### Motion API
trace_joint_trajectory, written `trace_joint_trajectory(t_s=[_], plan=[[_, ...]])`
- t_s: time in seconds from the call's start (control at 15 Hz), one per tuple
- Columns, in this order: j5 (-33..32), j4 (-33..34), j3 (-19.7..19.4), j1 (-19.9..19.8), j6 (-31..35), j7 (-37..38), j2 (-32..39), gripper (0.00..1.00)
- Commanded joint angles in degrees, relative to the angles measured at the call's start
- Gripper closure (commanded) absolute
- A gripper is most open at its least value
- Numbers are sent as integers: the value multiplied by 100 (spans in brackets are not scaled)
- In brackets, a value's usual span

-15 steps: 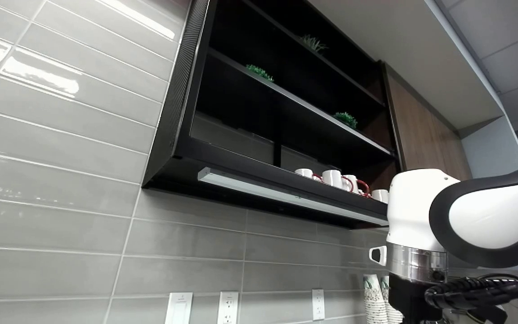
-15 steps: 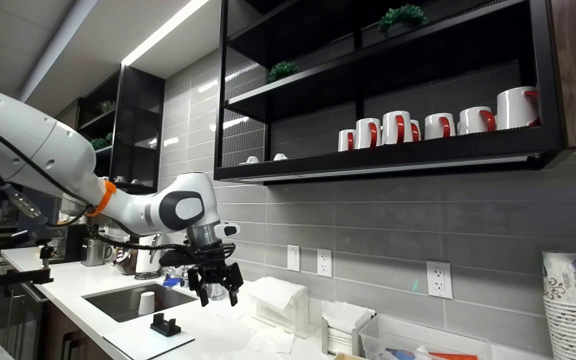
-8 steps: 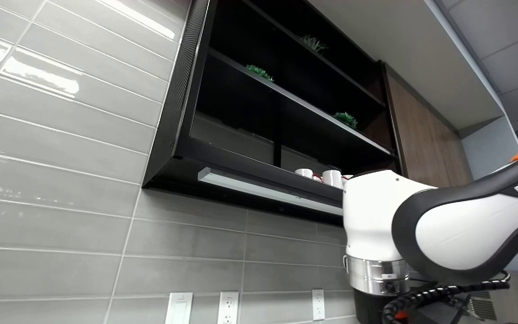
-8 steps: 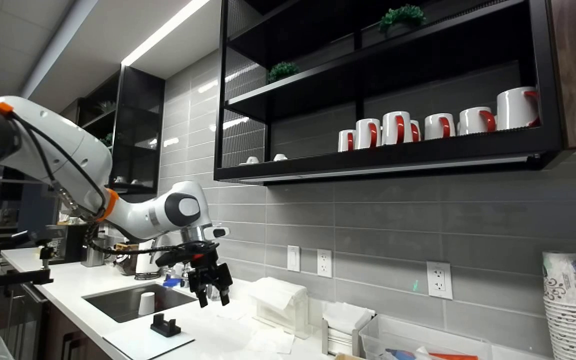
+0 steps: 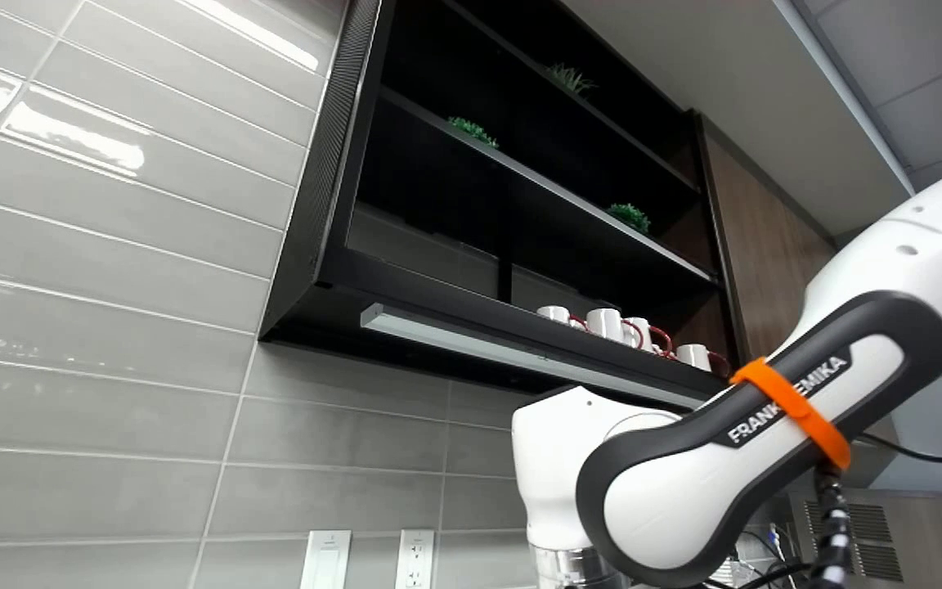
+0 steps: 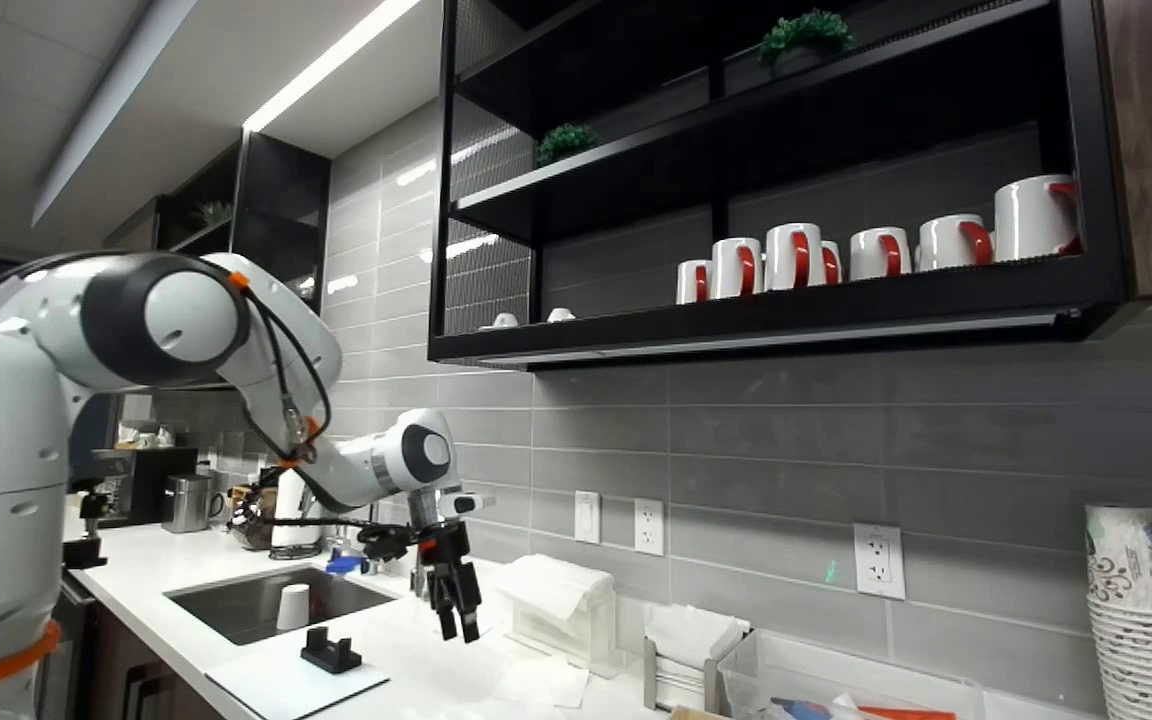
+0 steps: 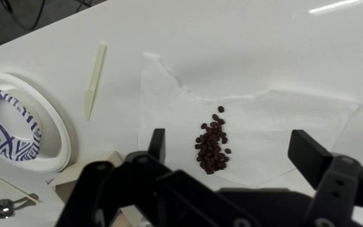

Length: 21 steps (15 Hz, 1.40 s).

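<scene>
At the far left of the wrist view you see a white plate point(image 7: 65, 138) carrying a blue-patterned bowl point(image 7: 19, 148), both cut off by the edge of the view. Next comes a pale box point(image 7: 80, 168), partly hidden behind one of your jaws, and beyond it a pale knife point(image 7: 95, 78) lying flat on the counter point(image 7: 219, 31). Your jaws follow: spread wide, one on each side, with nothing gripped and a broad gap between them. Within that gap, as you look down, appears a loose heap of dark brown beans point(image 7: 211, 148), a few scattered at its upper and right margins. The beans rest on a thin sheet of white paper point(image 7: 257, 135), which stretches on past the heap toward the jaw at the right.

In an exterior view, from the left, you see a sink point(image 6: 236, 605) with a white cup point(image 6: 293, 608) inside, then a black holder point(image 6: 329, 652) on a white board point(image 6: 281, 685). Your jaws point down, raised above the counter, between the holder and some napkins point(image 6: 556, 585) in a clear case point(image 6: 594, 640). At the far right stands a stack of paper cups point(image 6: 1146, 640).
</scene>
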Motion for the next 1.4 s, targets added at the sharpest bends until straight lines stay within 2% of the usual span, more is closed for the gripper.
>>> trace_joint_trajectory(t_s=[0.0,0.33,0.4,0.47,0.6,0.87,1.33], plan=[[-212,1082,-363,410,-485,912,1183,0],[-262,2215,-814,1105,-687,1339,2244,0],[-344,2293,-846,1189,-339,944,2341,0],[-95,1855,-940,1173,-407,1049,1971,0],[-151,2146,-988,1327,-378,989,2214,0],[-171,2259,-1018,1358,-379,942,2287,0],[-169,2826,-1168,1670,-341,975,3091,0]])
